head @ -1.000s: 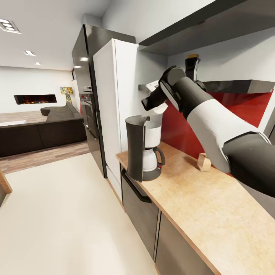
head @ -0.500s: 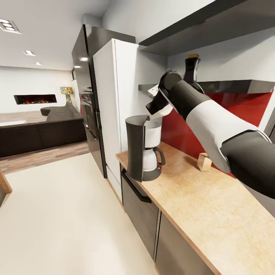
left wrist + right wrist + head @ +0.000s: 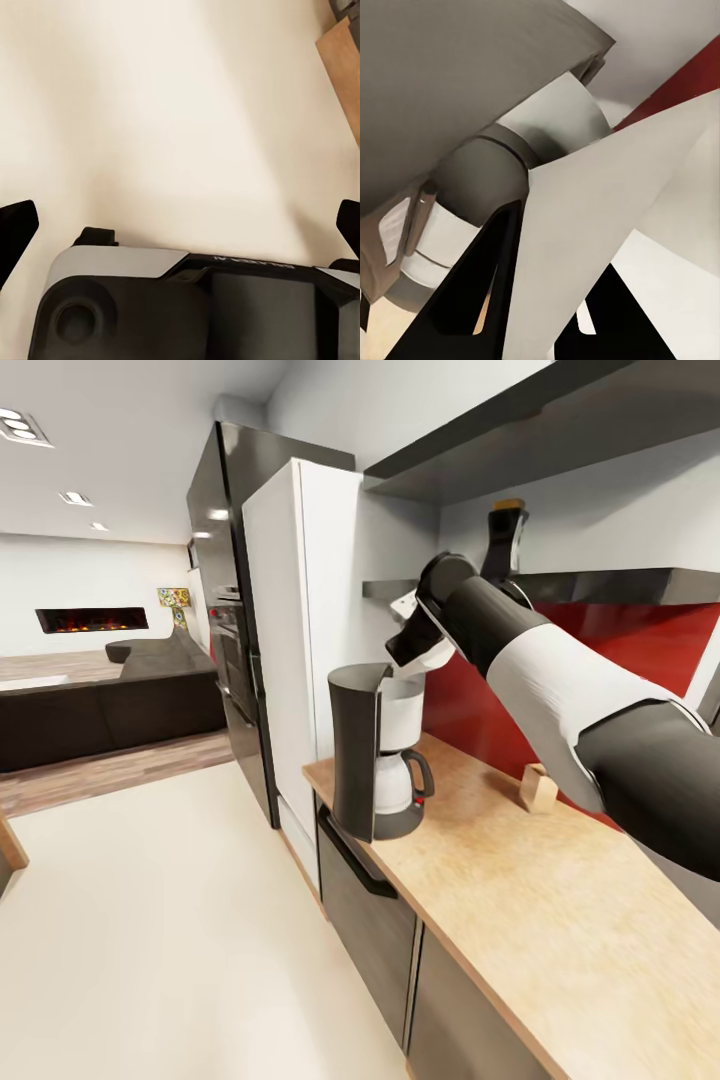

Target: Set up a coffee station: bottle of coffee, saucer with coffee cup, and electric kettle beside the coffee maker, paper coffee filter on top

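Observation:
The coffee maker (image 3: 378, 752) stands at the far end of the countertop (image 3: 520, 900), beside the white fridge. My right gripper (image 3: 404, 651) hovers just above its top, shut on the paper coffee filter (image 3: 427, 658). In the right wrist view the white filter (image 3: 600, 240) is pinched between the black fingers (image 3: 484, 292), over the machine's grey top (image 3: 457, 82) and white filter basket (image 3: 561, 112). The bottle of coffee (image 3: 503, 538) stands on the kitchen shelf (image 3: 620, 585) behind the arm. My left gripper (image 3: 180, 225) hangs open over pale floor.
A small wooden block (image 3: 540, 788) lies on the worktop by the red backsplash (image 3: 470, 710). A tall white fridge (image 3: 300, 640) borders the coffee maker. A dark upper shelf (image 3: 520, 440) runs overhead. Pale floor (image 3: 170, 920) stretches toward a dark sofa (image 3: 110, 705).
My right gripper has drawn back toward the wall and sunk slightly, bringing the filter closer to the coffee maker's top. The view has shifted a little.

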